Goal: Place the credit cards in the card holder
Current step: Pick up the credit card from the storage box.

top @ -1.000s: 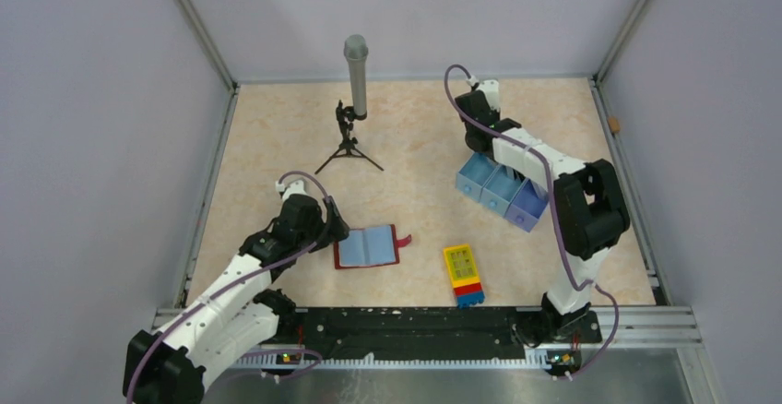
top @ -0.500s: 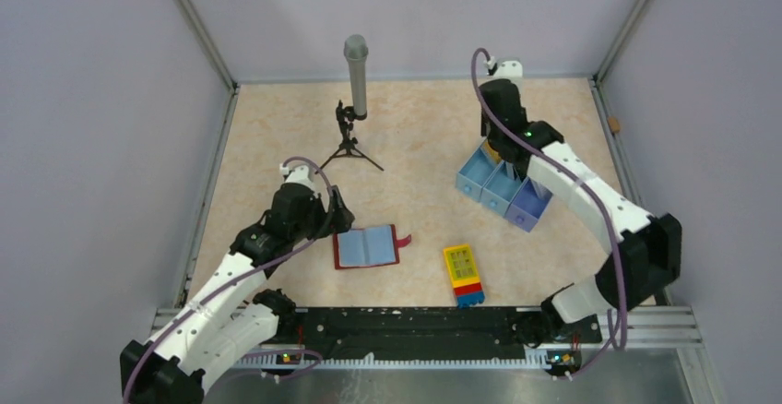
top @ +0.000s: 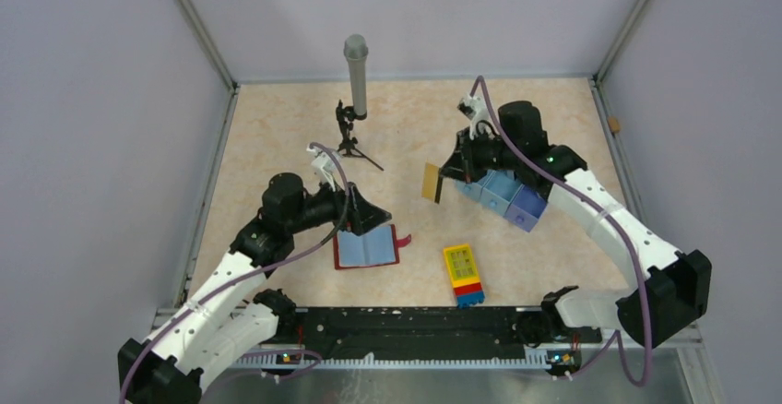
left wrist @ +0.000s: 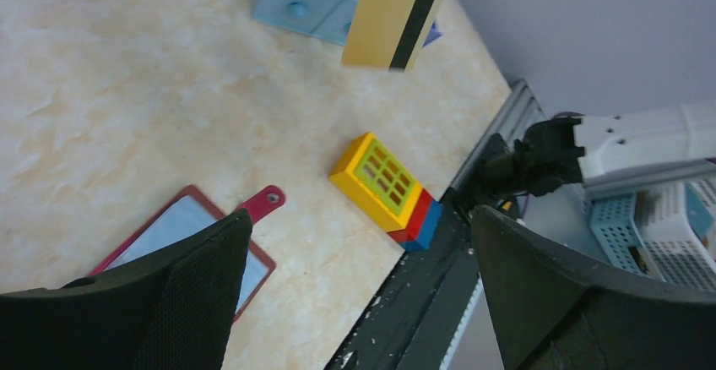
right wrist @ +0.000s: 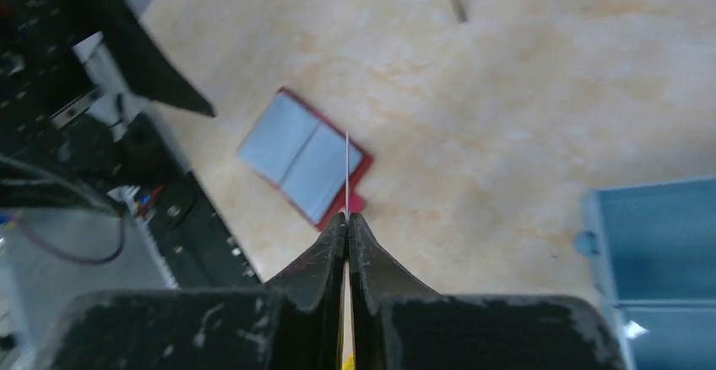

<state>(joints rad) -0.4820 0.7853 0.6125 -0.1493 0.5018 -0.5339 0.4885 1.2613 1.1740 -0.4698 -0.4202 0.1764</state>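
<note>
Yellow-gold card [top: 431,183], dark stripe down one side, hangs in the air. It is pinched at one end between the pressed-together fingers of the right gripper [top: 446,174], and the right wrist view shows it edge-on. The wallet [top: 367,246] lies open on the tabletop [top: 277,136] at about 7 o'clock from the card, well apart from it. The left gripper [top: 367,217], spread wide, hovers at the wallet's 11 o'clock edge; it does not touch. No other cards show.

Risks, as I judge them:
- The thin card may pivot or slip in so small a pinch.
- The loose wallet may slide when the card pushes at a pocket.
- Both arms meet there and may clash.
- The block [top: 464,275] at the wallet's 4 o'clock could catch a low approach.
</note>
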